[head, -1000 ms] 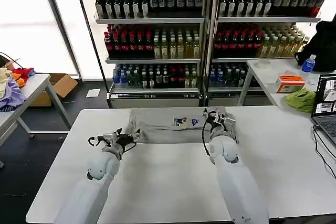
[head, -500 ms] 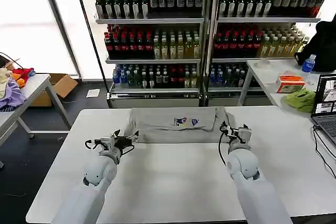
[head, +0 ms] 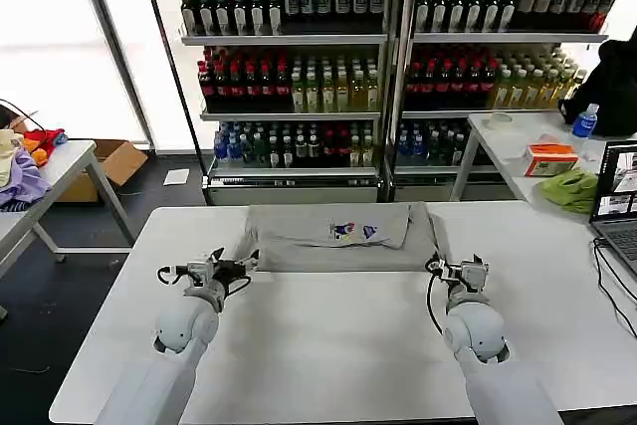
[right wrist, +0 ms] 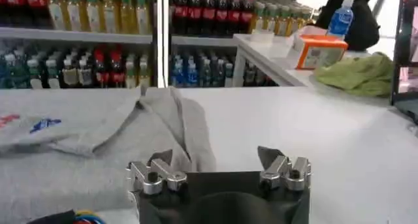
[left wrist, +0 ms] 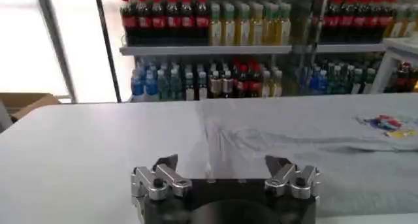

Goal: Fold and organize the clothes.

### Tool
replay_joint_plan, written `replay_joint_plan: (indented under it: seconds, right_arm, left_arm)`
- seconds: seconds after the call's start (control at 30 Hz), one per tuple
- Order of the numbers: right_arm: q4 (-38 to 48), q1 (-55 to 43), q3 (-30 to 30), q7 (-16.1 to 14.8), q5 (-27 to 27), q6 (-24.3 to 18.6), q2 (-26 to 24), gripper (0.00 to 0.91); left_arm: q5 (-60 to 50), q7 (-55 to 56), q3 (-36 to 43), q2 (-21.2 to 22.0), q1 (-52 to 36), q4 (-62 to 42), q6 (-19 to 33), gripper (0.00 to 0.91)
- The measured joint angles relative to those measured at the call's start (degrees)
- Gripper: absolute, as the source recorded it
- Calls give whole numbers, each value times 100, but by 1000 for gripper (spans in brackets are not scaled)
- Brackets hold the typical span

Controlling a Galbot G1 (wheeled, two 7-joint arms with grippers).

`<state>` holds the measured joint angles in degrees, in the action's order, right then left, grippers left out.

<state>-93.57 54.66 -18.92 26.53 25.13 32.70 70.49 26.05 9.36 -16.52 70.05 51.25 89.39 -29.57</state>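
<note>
Pincers (head: 242,265) (head: 445,268) gape beside folded T-shirt (head: 338,236).

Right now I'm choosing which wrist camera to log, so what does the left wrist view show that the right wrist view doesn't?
Left wrist view: the open left gripper at the shirt, whose chest print is only partly in sight.

Right wrist view: the open right gripper at the shirt's bunched sleeve, plus a side table with an orange box, green cloth and a blue-capped bottle.

Both: the grey shirt on the white table and the drink shelves behind.
</note>
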Motion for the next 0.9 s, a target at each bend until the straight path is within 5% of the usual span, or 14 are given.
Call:
replay_joint_plan:
  seconds: [0.03,0.07,0.1,0.13,0.2,0.9]
  right_arm:
    - [30,-6,11,-14,-4,3,11,766]
    - [60,-8,21,-30,-6,8,22,655]
    - [87,-9,27,-43,-9,10,30,595]
    - [118,-9,33,-55,-13,12,41,272]
    - [177,-7,36,-84,-23,5,70,0]
    - [185,327,-78,-260,-143,-95,235,0]
  left_arm:
    - [-3,-5,-9,0,-6,-23,6,322]
    - [-11,-15,-16,0,-9,-50,14,50]
    - [-22,-20,-18,-1,-9,-74,19,50]
    - [-28,-22,-18,-1,-5,-94,20,20]
    - [-40,-23,-16,-2,10,-131,20,10]
    - [-156,-135,15,28,317,-187,112,0]
